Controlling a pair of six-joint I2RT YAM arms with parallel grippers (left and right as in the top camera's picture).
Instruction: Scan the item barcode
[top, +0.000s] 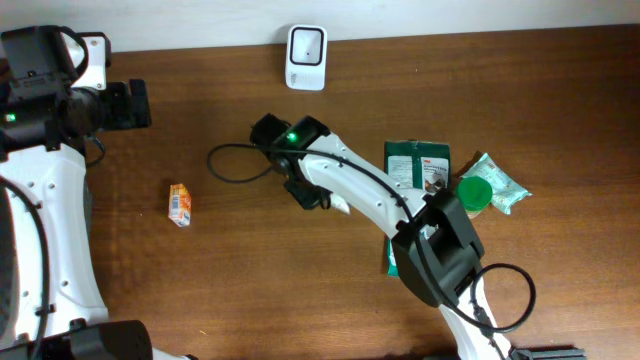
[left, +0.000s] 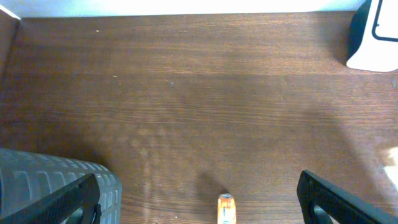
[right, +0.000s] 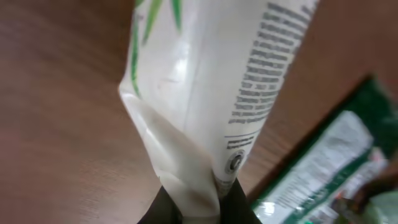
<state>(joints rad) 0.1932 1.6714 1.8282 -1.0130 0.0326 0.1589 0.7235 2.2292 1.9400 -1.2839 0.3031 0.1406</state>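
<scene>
My right gripper is shut on the bottom seam of a white pouch with green leaf print and black small print. The pouch fills most of the right wrist view, and no barcode shows on the side I see. From overhead, the right gripper sits mid-table, with a bit of the white pouch showing beside it. The white scanner stands at the table's far edge and also shows as the scanner at the top right of the left wrist view. My left gripper is open and empty at the far left.
A small orange carton lies left of centre, and the same orange carton shows below the left gripper. A dark green packet, a green lid and a pale green packet lie at the right. A black cable loops beside the right wrist.
</scene>
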